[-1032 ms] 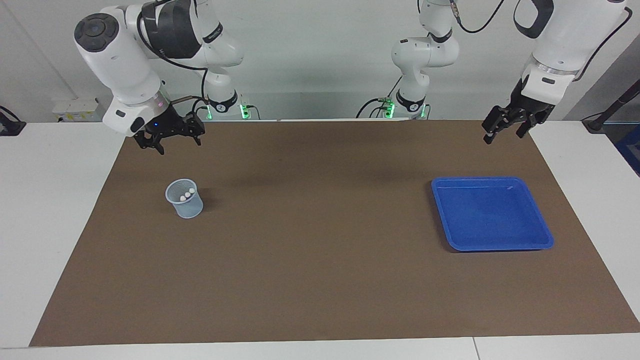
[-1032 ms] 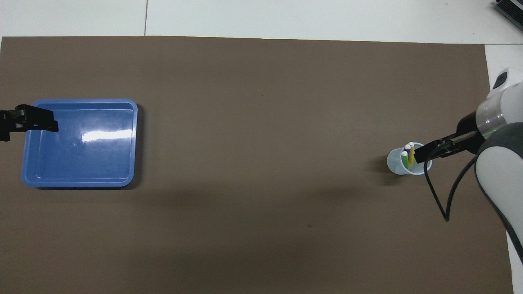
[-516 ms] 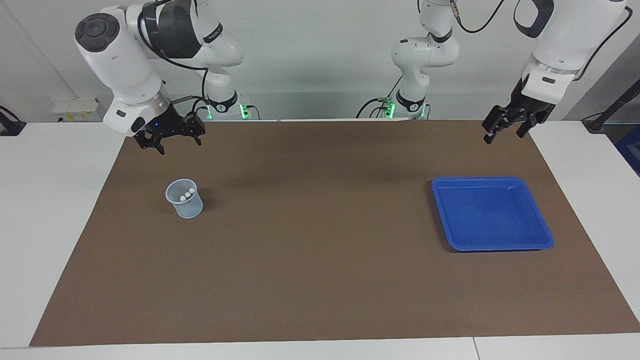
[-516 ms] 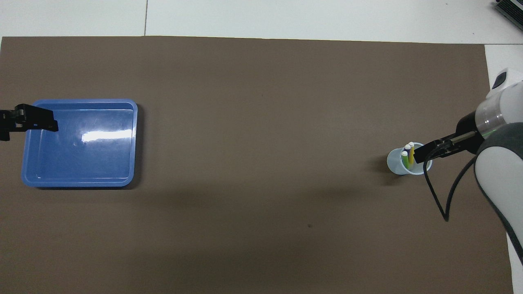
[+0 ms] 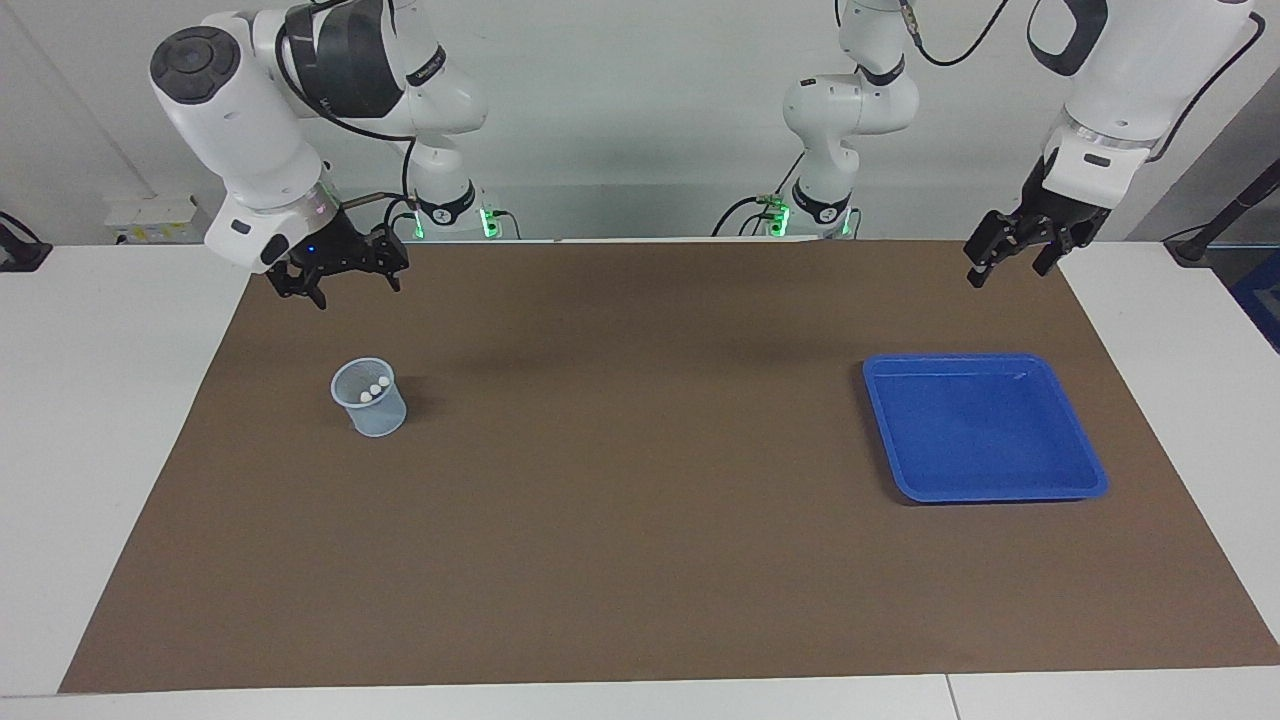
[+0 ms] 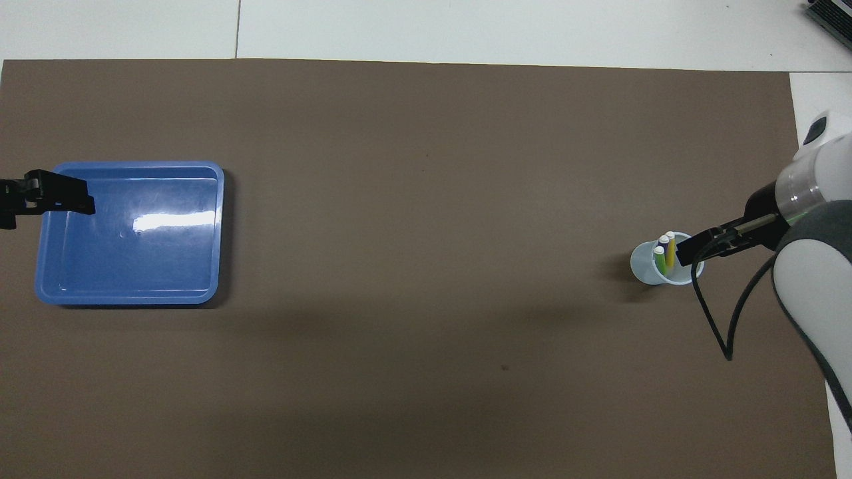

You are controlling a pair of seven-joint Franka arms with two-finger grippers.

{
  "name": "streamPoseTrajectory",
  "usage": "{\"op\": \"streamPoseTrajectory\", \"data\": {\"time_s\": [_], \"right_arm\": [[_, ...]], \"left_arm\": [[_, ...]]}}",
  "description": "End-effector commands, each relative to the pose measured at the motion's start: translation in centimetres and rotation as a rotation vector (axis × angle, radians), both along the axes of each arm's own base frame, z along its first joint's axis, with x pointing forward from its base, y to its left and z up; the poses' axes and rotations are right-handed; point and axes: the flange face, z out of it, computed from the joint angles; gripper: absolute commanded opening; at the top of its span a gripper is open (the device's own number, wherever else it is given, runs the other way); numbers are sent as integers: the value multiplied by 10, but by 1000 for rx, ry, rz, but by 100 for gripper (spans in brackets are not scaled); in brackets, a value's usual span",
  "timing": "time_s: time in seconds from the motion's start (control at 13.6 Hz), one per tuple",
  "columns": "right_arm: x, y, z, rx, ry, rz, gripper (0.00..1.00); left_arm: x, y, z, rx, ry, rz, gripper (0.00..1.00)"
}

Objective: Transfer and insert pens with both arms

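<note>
Three pens (image 5: 373, 390) stand in a translucent mesh-look cup (image 5: 370, 398) at the facing view's left; left gripper (image 5: 1010, 262) and right gripper (image 5: 340, 280) hang open, empty. Overhead, glossy rectangular blue tray (image 6: 130, 293) sits left.

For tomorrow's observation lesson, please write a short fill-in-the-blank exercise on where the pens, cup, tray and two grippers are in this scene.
1. The three pens stand in the pale ____.
2. The blue tray holds ____ pens.
3. The tray lies toward the ____ arm's end of the table.
4. The right gripper and left gripper hang raised with fingers ____.

Missing words: cup; no; left; open
</note>
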Motion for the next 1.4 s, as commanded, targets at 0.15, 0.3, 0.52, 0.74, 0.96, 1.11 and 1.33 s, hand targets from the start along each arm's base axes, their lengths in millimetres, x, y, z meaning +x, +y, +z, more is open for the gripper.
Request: {"op": "streamPoseTrajectory", "data": {"time_s": [0.15, 0.3, 0.52, 0.74, 0.96, 1.11, 1.33], "right_arm": [[-2, -2, 4, -19, -9, -18, 100], [-1, -2, 4, -19, -20, -19, 100], [0, 0, 8, -18, -28, -13, 100], [-1, -2, 9, -17, -20, -16, 100], [-7, 3, 24, -15, -11, -8, 100], [-6, 2, 25, -15, -17, -11, 100], [-7, 0, 24, -15, -11, -14, 100]], "left_arm": [[0, 5, 5, 12, 1, -63, 100], [1, 5, 4, 14, 1, -71, 100], [0, 7, 5, 13, -3, -89, 100], [0, 5, 5, 14, -3, -92, 100], [1, 7, 5, 13, -5, -87, 100], [1, 5, 5, 13, -5, -90, 100], [1, 5, 5, 13, -6, -90, 100]]}}
